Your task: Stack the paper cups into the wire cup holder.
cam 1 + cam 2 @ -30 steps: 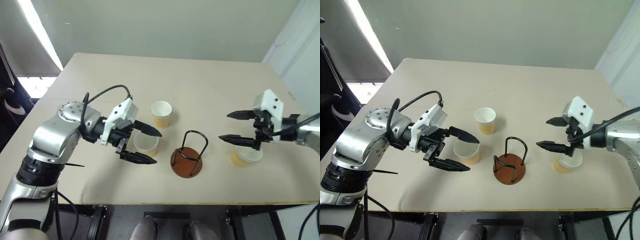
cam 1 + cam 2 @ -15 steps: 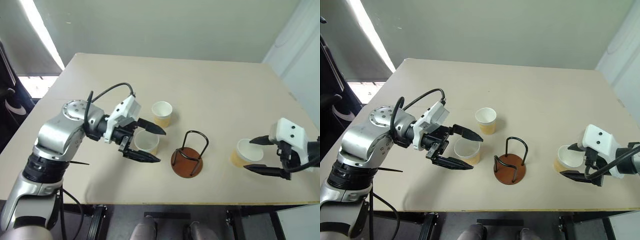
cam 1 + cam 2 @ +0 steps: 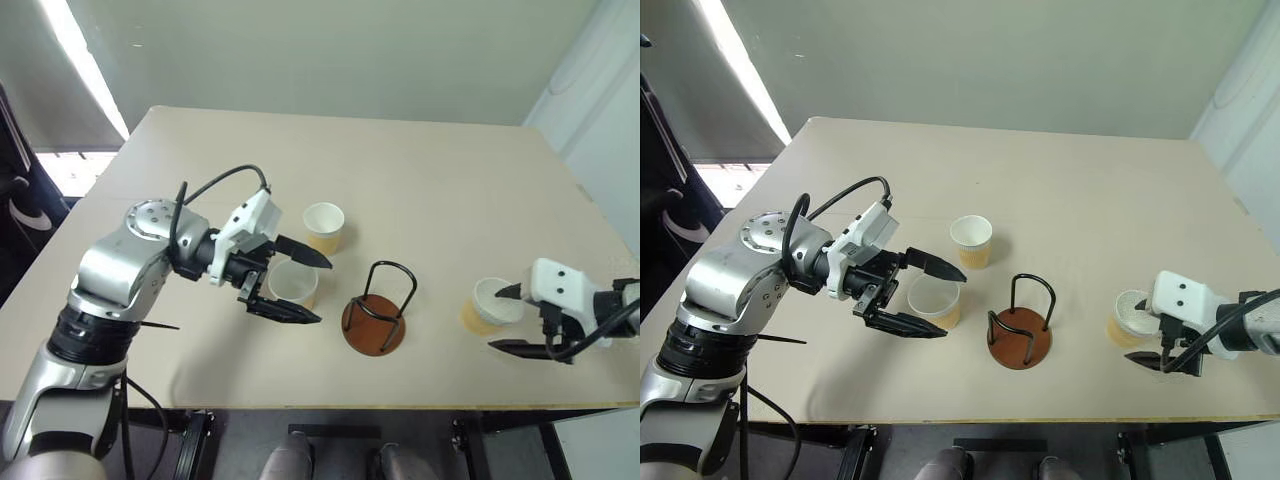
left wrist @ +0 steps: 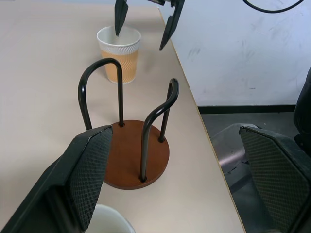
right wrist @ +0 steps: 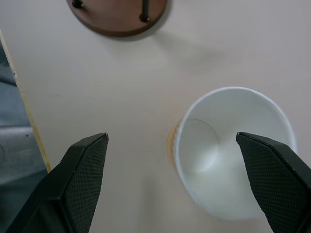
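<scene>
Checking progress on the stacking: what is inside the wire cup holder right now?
Nothing: the wire cup holder has a bare brown base between its black loops. All three paper cups stand on the table outside it. No part of the base is hidden.

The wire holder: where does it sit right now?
In the left eye view the holder stands empty near the table's front edge, about midway between the two arms, with a cup on its left and another cup farther to its right.

Silver-grey arms, black two-finger grippers
The left gripper (image 3: pixel 300 285) wears a white housing and a looping black cable; its fingers (image 4: pixel 87 174) carry cross-hatched pads (the right gripper (image 3: pixel 512 318) matches, white housing included).
</scene>
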